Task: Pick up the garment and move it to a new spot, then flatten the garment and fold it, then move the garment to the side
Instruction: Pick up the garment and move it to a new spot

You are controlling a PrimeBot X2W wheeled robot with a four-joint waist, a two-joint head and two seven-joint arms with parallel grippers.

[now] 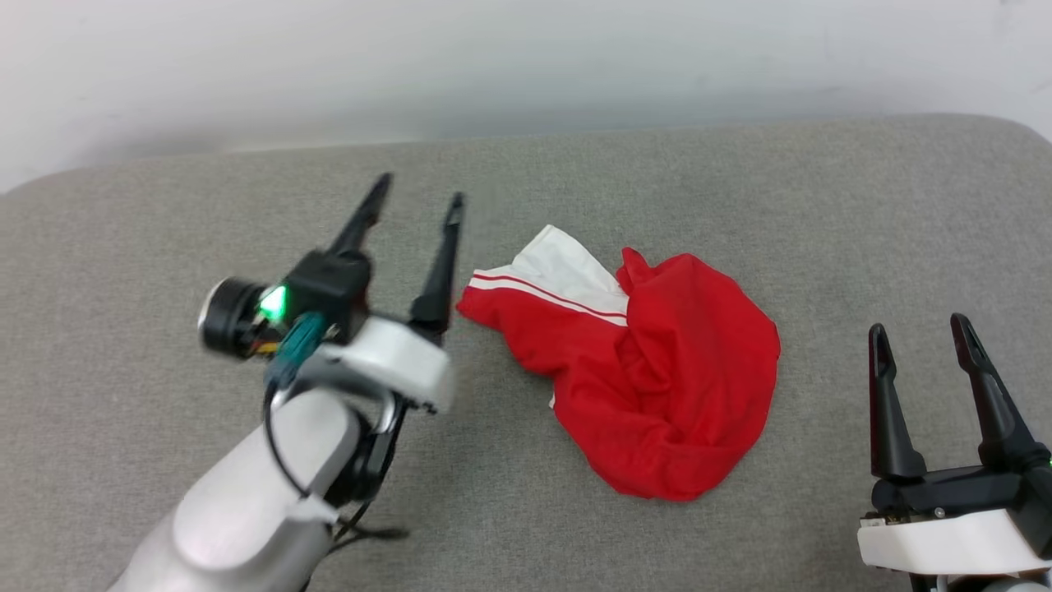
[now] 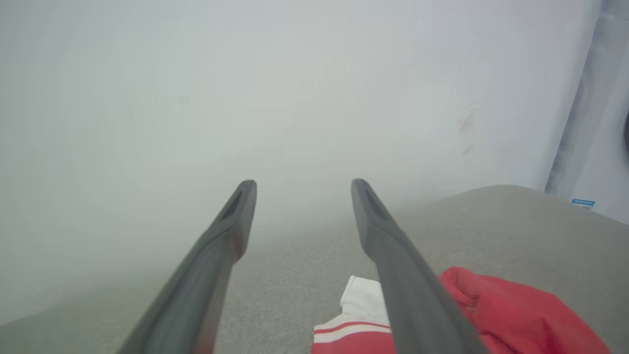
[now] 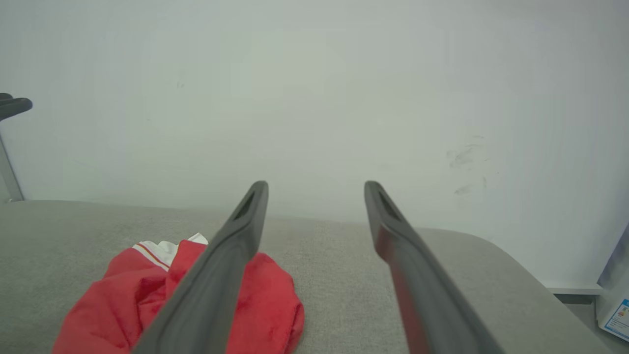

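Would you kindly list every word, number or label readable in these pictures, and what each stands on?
None is legible.
Crumpled red and white fabric garment: no lettering shows on its visible folds.
Blue-edged label, right wrist view's lower right: too small to read.
Small blue tag, left wrist view's right edge: too blurred.

The left end effector (image 2: 303,183), fingers spread and empty, hangs just beside the crumpled red-and-white garment (image 2: 511,314) on the grey surface (image 2: 516,221).

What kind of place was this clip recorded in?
Probably an indoor test room or lab rather than a lived-in home: a grey fabric-covered surface with rounded corners, a bare white wall right behind it, and a crumpled red and white garment lying on it.
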